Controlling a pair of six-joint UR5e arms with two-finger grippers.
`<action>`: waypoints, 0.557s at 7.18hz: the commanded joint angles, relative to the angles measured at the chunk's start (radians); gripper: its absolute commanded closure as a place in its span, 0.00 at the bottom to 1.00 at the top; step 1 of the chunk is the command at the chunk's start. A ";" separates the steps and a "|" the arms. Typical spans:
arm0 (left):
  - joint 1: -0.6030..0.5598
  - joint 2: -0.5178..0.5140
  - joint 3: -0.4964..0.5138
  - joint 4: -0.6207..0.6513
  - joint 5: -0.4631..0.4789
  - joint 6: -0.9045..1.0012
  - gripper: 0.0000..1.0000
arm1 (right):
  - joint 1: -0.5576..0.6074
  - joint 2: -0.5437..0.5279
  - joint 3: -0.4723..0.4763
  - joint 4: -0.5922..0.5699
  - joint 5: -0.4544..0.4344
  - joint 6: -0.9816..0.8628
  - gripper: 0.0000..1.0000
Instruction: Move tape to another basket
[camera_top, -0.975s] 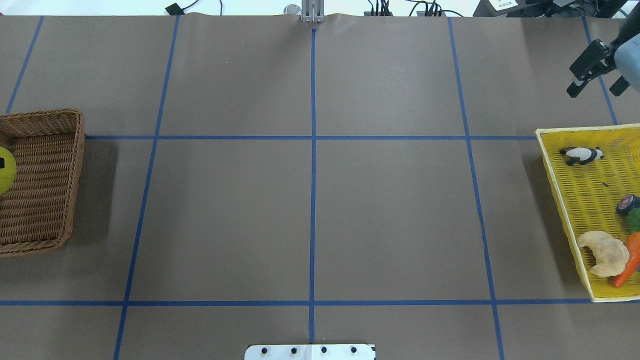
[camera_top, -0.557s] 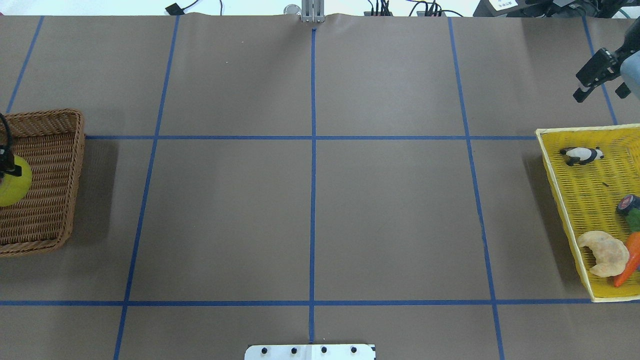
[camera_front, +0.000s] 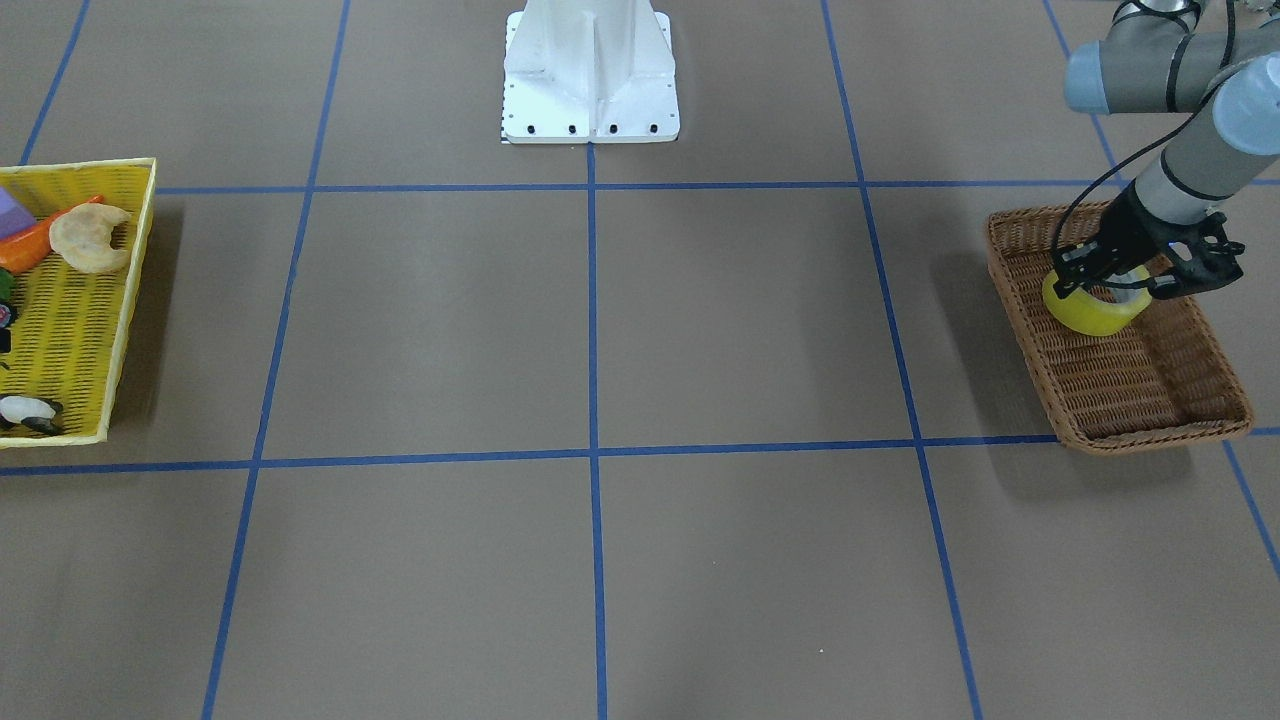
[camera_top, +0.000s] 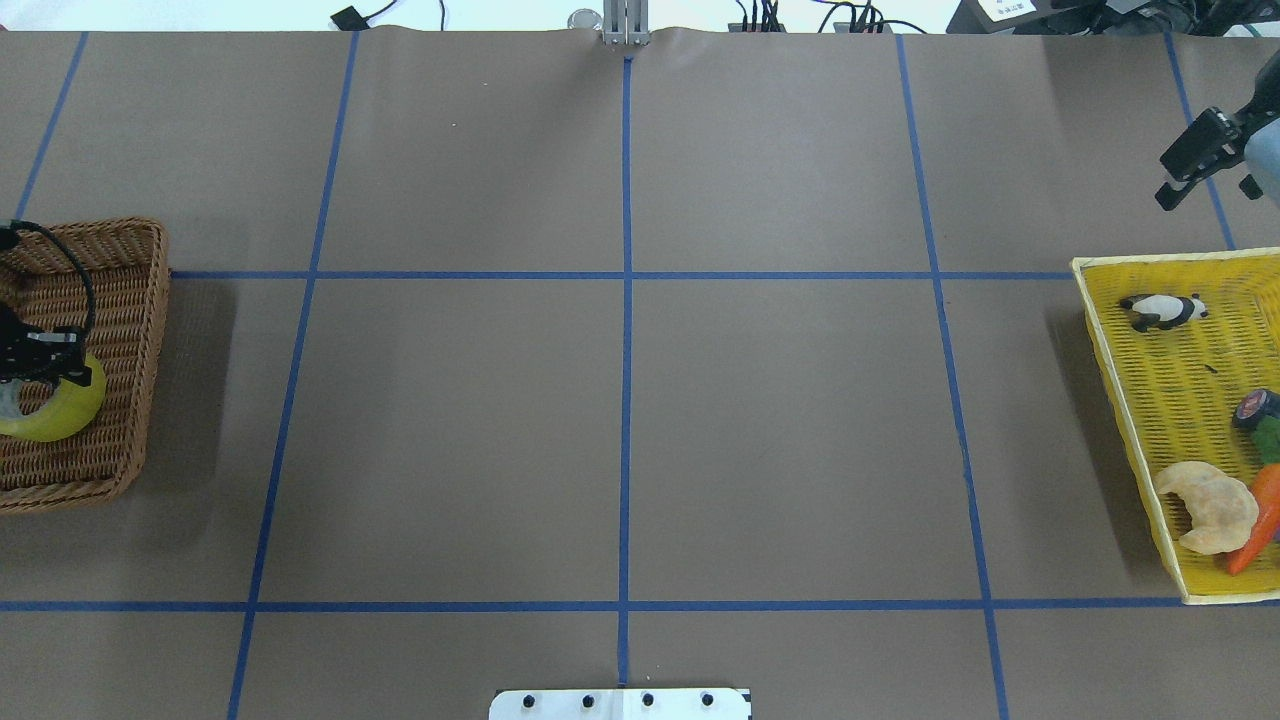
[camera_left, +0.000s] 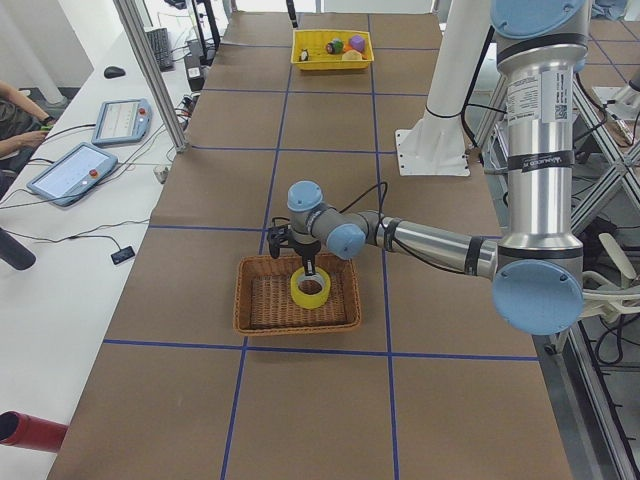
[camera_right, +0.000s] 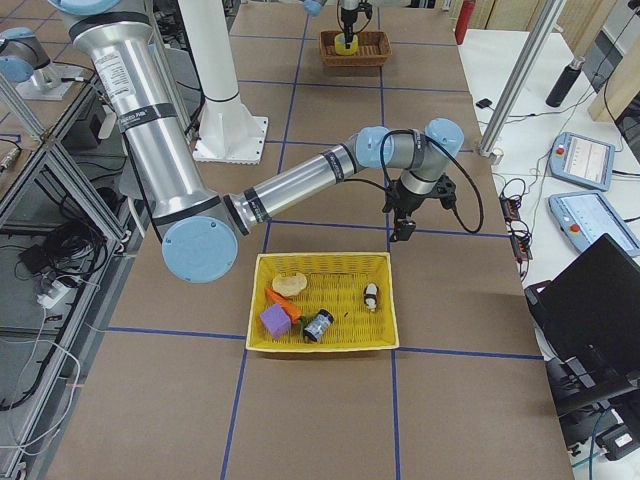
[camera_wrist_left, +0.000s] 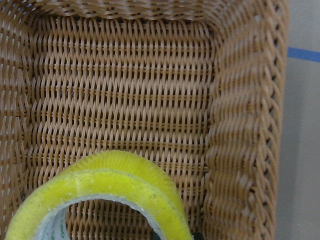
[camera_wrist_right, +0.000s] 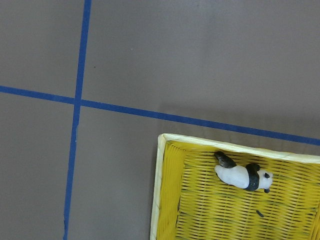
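The tape (camera_front: 1092, 312), a yellow roll with a white core, hangs in my left gripper (camera_front: 1108, 285) over the brown wicker basket (camera_front: 1150, 435), near the basket's robot-side end. The gripper is shut on the roll's wall. The overhead view shows the tape (camera_top: 58, 412) under the gripper (camera_top: 48, 372) inside the basket (camera_top: 140, 340). In the left wrist view the tape (camera_wrist_left: 105, 182) fills the bottom, over the basket floor (camera_wrist_left: 125, 100). I cannot tell whether the roll touches the floor. My right gripper (camera_top: 1205, 185) is open and empty, beyond the yellow basket's far side.
A bright yellow plastic basket (camera_top: 1110, 400) at the right end holds a panda figure (camera_top: 1160, 310), a croissant (camera_top: 1210, 505), a carrot (camera_top: 1262, 515) and other small items. The robot's white base (camera_front: 590, 70) stands at the table's middle edge.
My left gripper has come in from the view's left edge with the tape, moving right and toward the robot over the wicker basket. My right gripper has barely moved.
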 joint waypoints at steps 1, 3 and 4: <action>0.001 -0.030 0.041 -0.001 -0.002 0.001 0.23 | 0.000 -0.002 0.000 0.000 0.001 0.000 0.00; 0.000 -0.036 0.032 -0.001 -0.004 0.001 0.03 | 0.000 0.000 0.000 0.006 0.002 0.001 0.00; -0.006 -0.033 -0.003 -0.001 -0.013 0.006 0.03 | 0.000 0.000 0.001 0.008 0.002 0.000 0.00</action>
